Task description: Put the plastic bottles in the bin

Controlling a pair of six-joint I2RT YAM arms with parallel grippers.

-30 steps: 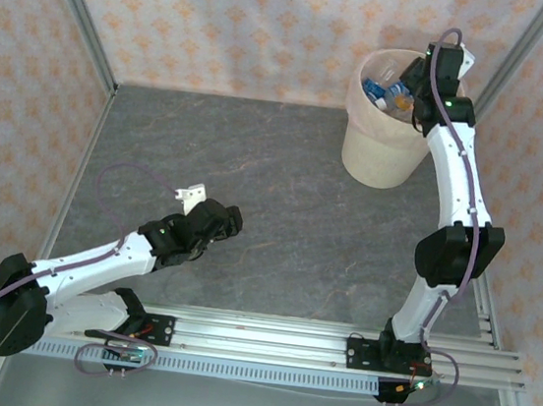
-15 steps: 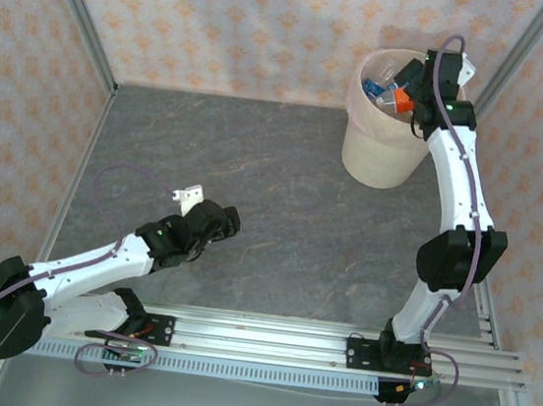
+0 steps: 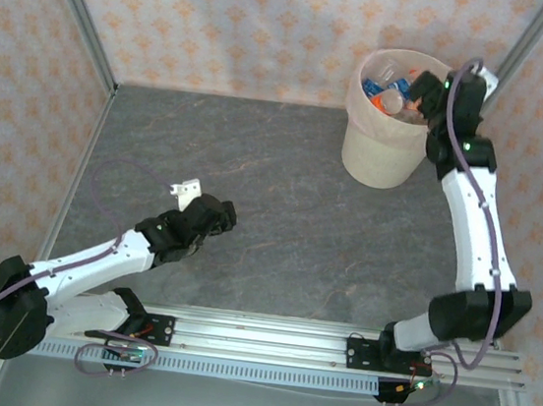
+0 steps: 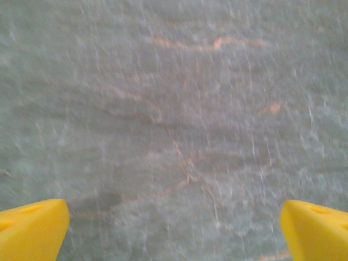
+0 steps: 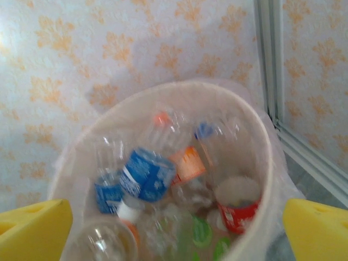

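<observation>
The bin (image 3: 385, 150), a cream-white bucket with a pale pink liner, stands at the table's far right. Several plastic bottles (image 3: 385, 86) lie in it. In the right wrist view the bin's rim (image 5: 265, 142) surrounds a blue-labelled bottle (image 5: 148, 174), an orange-labelled one (image 5: 187, 165) and a red-labelled one (image 5: 240, 216). My right gripper (image 3: 426, 91) hovers at the bin's right rim, open, with nothing between its yellow fingertips (image 5: 318, 231). My left gripper (image 3: 218, 218) hangs low over bare table at the near left, open and empty (image 4: 174, 231).
The grey stone-patterned table (image 3: 273, 193) is closed in by orange-patterned walls (image 3: 234, 20) with metal posts (image 3: 77, 11) at the corners. The bin sits close to the back right post (image 3: 521, 45). A metal rail (image 3: 264, 341) carrying both arm bases runs along the near edge.
My right gripper opened and let an orange-labelled bottle fall into the bin, then drew back to the right of the rim. The left arm shifted only slightly.
</observation>
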